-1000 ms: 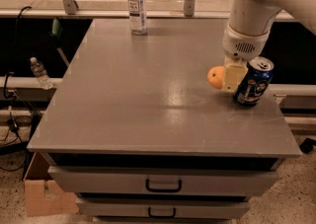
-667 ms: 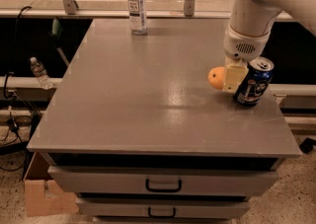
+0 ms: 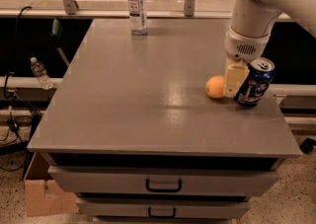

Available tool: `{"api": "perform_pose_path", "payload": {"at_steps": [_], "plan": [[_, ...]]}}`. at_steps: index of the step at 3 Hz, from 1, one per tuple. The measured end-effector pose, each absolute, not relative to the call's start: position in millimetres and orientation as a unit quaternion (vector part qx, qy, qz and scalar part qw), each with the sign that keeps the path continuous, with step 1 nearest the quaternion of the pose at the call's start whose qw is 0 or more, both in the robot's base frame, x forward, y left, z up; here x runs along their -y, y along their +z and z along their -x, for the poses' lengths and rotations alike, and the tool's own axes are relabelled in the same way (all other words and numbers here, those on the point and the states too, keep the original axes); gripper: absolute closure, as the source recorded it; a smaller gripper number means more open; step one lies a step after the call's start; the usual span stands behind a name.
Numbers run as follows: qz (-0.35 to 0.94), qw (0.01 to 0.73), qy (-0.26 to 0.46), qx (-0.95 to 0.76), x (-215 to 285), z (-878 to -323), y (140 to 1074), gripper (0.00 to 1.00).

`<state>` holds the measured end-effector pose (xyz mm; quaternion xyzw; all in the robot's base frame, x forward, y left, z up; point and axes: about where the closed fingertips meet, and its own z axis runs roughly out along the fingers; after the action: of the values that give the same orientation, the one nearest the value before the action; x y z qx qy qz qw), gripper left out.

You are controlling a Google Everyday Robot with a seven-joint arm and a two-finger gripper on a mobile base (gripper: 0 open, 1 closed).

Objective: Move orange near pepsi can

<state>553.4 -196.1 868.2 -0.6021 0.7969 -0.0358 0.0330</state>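
Note:
The orange rests on the grey table near its right edge. The dark blue pepsi can stands upright a short way to its right. My gripper hangs from the white arm and reaches down between the orange and the can. It touches the orange's right side and stands close against the can's left side. The can's silver top shows.
A clear plastic water bottle stands at the table's far edge. Drawers are under the tabletop. Another bottle and cables lie on the left, and a cardboard box sits on the floor.
The orange has come down a little, and the orange now sits on the tabletop beside the can. The can has not moved.

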Motion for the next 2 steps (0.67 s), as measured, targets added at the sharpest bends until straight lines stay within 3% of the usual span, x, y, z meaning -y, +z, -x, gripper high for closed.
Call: {"api": "perform_pose_path", "payload": {"at_steps": [1,2], "plan": [[0.602,0.033,-0.035,-0.797,196.8,-554.7,866.7,0.0],[0.604,0.038,-0.036,-0.796,196.2,-555.1,869.7,0.0]]}}
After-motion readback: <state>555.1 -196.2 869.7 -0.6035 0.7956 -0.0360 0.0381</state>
